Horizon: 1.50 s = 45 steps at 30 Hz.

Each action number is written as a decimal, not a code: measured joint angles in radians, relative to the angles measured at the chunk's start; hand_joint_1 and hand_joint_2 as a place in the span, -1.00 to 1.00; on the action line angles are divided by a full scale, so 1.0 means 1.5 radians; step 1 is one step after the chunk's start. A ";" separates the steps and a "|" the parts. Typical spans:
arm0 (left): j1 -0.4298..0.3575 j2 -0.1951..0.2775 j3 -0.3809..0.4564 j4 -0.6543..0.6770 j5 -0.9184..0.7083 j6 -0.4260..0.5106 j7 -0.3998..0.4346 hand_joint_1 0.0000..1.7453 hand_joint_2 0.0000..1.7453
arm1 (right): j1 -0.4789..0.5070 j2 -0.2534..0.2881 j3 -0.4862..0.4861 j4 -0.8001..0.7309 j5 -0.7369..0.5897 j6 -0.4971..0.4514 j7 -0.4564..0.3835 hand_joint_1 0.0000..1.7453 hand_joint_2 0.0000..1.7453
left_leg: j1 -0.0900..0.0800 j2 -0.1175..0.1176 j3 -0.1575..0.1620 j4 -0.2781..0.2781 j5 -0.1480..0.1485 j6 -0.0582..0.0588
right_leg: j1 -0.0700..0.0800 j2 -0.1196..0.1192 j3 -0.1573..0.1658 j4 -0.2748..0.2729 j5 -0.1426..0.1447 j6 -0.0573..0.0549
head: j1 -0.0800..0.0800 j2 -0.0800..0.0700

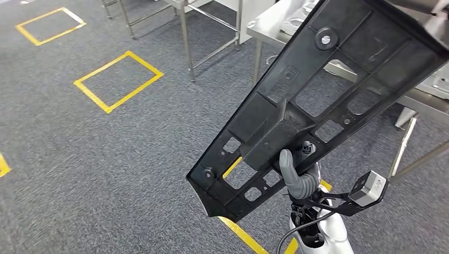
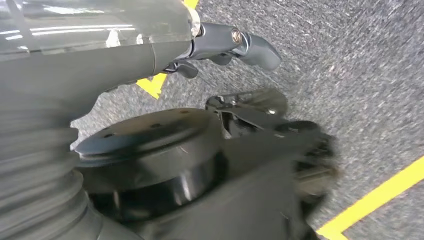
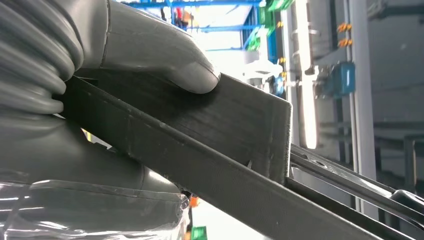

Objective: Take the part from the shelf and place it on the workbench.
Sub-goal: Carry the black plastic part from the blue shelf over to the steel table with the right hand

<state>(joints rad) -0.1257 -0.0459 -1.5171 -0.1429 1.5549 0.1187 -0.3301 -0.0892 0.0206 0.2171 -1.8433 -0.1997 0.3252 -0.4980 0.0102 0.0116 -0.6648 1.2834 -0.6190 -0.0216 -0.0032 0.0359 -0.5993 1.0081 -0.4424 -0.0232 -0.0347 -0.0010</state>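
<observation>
From the head view, a long flat black plastic part (image 1: 323, 100) pierced with rectangular cut-outs slants across the frame, its lower end over the grey carpet floor (image 1: 106, 159) and its upper end in the top right corner, above the edge of a stainless steel workbench (image 1: 265, 24). The right hand (image 1: 301, 177) grips it from underneath near the lower end — the grey thumb lies against the part's face. Yellow tape squares (image 1: 117, 81) mark the carpet to the left.

In the left wrist view, the left hand (image 2: 235, 47) hangs over the carpet; its dark fingers look extended and hold nothing, though the frame is blurred.

In the right wrist view, the thick grey thumb (image 3: 165, 55) presses on a raised block of the black part — the part's edge runs on past the hand.
</observation>
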 joint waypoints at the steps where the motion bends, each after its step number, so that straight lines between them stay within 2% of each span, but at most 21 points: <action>1: 0.001 0.000 0.001 0.000 0.000 0.001 0.001 -1.00 1.00 | -0.001 0.000 0.000 0.003 0.000 0.001 0.000 0.70 1.00 | 0.000 -0.001 -0.007 0.005 0.009 0.000 | 0.000 0.010 0.001 0.001 0.000 0.000 | 0.000 0.000; 3: 0.001 0.000 0.002 0.000 0.000 0.002 0.002 -1.00 1.00 | -0.006 0.000 0.000 0.010 -0.001 0.003 -0.001 0.70 1.00 | 0.001 -0.012 0.014 -0.055 0.057 0.002 | -0.001 0.030 0.002 0.003 -0.001 0.002 | 0.000 0.000; 5: 0.001 0.000 0.005 0.000 0.000 0.002 0.003 -1.00 1.00 | -0.015 0.000 0.000 0.016 -0.003 0.007 -0.002 0.70 1.00 | 0.004 -0.046 0.046 -0.134 0.092 0.006 | -0.001 0.048 -0.001 0.009 -0.004 0.007 | 0.000 0.000; 7: 0.001 0.001 0.009 0.000 0.000 0.002 0.006 -1.00 1.00 | -0.024 0.000 0.000 0.021 -0.007 0.011 -0.003 0.70 1.00 | 0.004 -0.064 0.059 -0.165 0.096 0.011 | -0.002 0.064 -0.007 0.013 -0.003 0.016 | 0.000 0.000; 9: 0.000 0.001 0.013 0.000 0.000 0.003 0.009 -1.00 1.00 | -0.028 0.000 -0.001 0.024 -0.011 0.012 -0.003 0.70 1.00 | 0.003 -0.051 0.061 -0.171 0.098 0.019 | -0.005 0.072 -0.011 0.012 -0.001 0.025 | 0.000 0.000; 11: -0.003 0.001 0.015 0.000 0.000 0.003 0.010 -1.00 1.00 | -0.032 0.000 -0.003 0.028 -0.016 0.013 -0.002 0.70 1.00 | 0.004 -0.034 0.065 -0.178 0.102 0.028 | -0.004 0.039 -0.022 0.034 -0.015 0.031 | 0.000 0.000; 13: -0.001 0.000 0.015 0.000 0.000 0.003 0.010 -1.00 1.00 | -0.035 0.000 -0.004 0.030 -0.019 0.013 -0.002 0.70 1.00 | 0.002 -0.015 0.067 -0.182 0.102 0.034 | -0.004 -0.004 -0.056 0.102 -0.050 0.035 | 0.000 0.000; 16: 0.003 0.000 0.016 0.000 0.000 0.003 0.008 -1.00 1.00 | -0.028 -0.001 -0.005 0.031 -0.020 0.013 -0.004 0.70 1.00 | 0.000 0.014 0.068 -0.181 0.099 0.035 | -0.007 -0.017 -0.104 0.193 -0.077 0.040 | 0.000 0.000; 18: 0.002 0.000 0.016 0.000 0.000 0.002 0.007 -1.00 1.00 | -0.023 -0.001 -0.005 0.031 -0.020 0.012 -0.004 0.70 1.00 | 0.000 0.032 0.071 -0.181 0.095 0.033 | -0.008 -0.025 -0.081 0.147 -0.044 0.041 | 0.000 0.000; 20: 0.001 0.000 0.016 0.000 0.000 0.001 0.005 -1.00 1.00 | -0.022 -0.001 -0.005 0.030 -0.019 0.011 -0.004 0.70 1.00 | -0.002 0.047 0.077 -0.181 0.091 0.029 | -0.004 -0.055 -0.031 0.054 -0.008 0.036 | 0.000 0.000; 22: 0.001 0.000 0.016 0.000 0.000 0.001 0.004 -1.00 1.00 | -0.022 -0.001 -0.006 0.028 -0.015 0.009 -0.004 0.70 1.00 | -0.004 0.060 0.082 -0.182 0.086 0.022 | 0.002 -0.078 -0.008 0.009 0.001 0.028 | 0.000 0.000; 25: -0.002 0.000 0.016 0.000 0.000 0.001 0.003 -1.00 1.00 | -0.019 -0.002 -0.009 0.024 -0.006 0.005 -0.001 0.70 1.00 | -0.004 0.073 0.090 -0.183 0.080 0.010 | 0.004 -0.059 -0.007 0.004 0.001 0.017 | 0.000 0.000; 27: -0.004 -0.001 0.016 0.000 0.000 0.001 0.002 -1.00 1.00 | -0.020 -0.002 -0.012 0.021 -0.001 0.001 0.000 0.70 1.00 | -0.001 0.046 0.081 -0.155 0.059 0.004 | 0.000 -0.042 -0.004 -0.001 0.004 0.009 | 0.000 0.000; 29: -0.001 -0.001 0.016 0.000 0.000 0.001 0.002 -1.00 1.00 | -0.022 -0.002 -0.013 0.020 0.004 0.000 0.000 0.70 1.00 | 0.001 0.010 0.044 -0.076 0.019 0.001 | -0.001 -0.024 -0.002 -0.002 0.004 0.003 | 0.000 0.000; 31: 0.002 -0.001 0.016 0.000 0.000 0.001 0.002 -1.00 1.00 | -0.022 -0.003 -0.013 0.021 0.008 0.001 0.000 0.70 1.00 | 0.002 0.000 0.003 -0.001 -0.002 0.000 | 0.000 -0.003 -0.002 -0.001 0.004 0.001 | 0.000 0.000; 32: 0.003 -0.001 0.016 0.000 0.000 0.001 0.002 -1.00 1.00 | -0.022 -0.004 -0.014 0.022 0.010 0.001 0.000 0.70 1.00 | 0.002 -0.001 -0.005 0.005 0.006 0.000 | 0.000 0.008 -0.002 -0.001 0.004 0.001 | 0.000 0.000; 34: 0.003 -0.001 0.016 0.000 0.000 0.000 0.001 -1.00 1.00 | -0.023 -0.005 -0.014 0.023 0.013 0.001 0.001 0.70 1.00 | 0.002 -0.009 0.016 -0.056 0.054 0.004 | 0.000 0.028 0.000 0.001 0.004 0.002 | 0.000 0.000; 36: 0.002 0.000 0.016 0.001 0.000 0.000 0.000 -1.00 1.00 | -0.026 -0.007 -0.015 0.024 0.014 0.000 0.001 0.70 1.00 | 0.003 -0.040 0.050 -0.141 0.092 0.010 | 0.000 0.046 -0.001 0.004 0.002 0.006 | 0.000 0.000; 39: 0.001 0.000 0.016 0.001 0.000 0.000 -0.002 -1.00 1.00 | -0.030 -0.010 -0.017 0.026 0.018 0.000 0.001 0.70 1.00 | 0.000 -0.052 0.066 -0.178 0.099 0.018 | -0.005 0.067 -0.007 0.005 0.004 0.020 | 0.000 0.000; 42: -0.002 -0.001 0.016 0.001 0.000 0.000 -0.003 -1.00 1.00 | -0.034 -0.016 -0.019 0.027 0.025 -0.003 0.001 0.70 1.00 | 0.003 -0.029 0.072 -0.189 0.105 0.029 | -0.004 0.045 -0.019 0.026 -0.010 0.031 | 0.000 0.000; 45: 0.001 -0.002 0.017 0.001 0.000 0.000 -0.003 -1.00 1.00 | -0.042 -0.019 -0.020 0.029 0.049 -0.021 0.000 0.70 1.00 | 0.003 -0.001 0.074 -0.193 0.105 0.036 | -0.004 -0.006 -0.077 0.139 -0.064 0.038 | 0.000 0.000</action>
<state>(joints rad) -0.1241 -0.0486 -1.4913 -0.1411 1.5549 0.1193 -0.3347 -0.1524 -0.0075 0.1878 -1.7995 -0.1269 0.2942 -0.4980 0.0144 0.0096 -0.5542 0.9946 -0.4613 0.0317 -0.0093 0.0274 -0.7142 1.2171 -0.5390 0.0343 -0.0347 -0.0010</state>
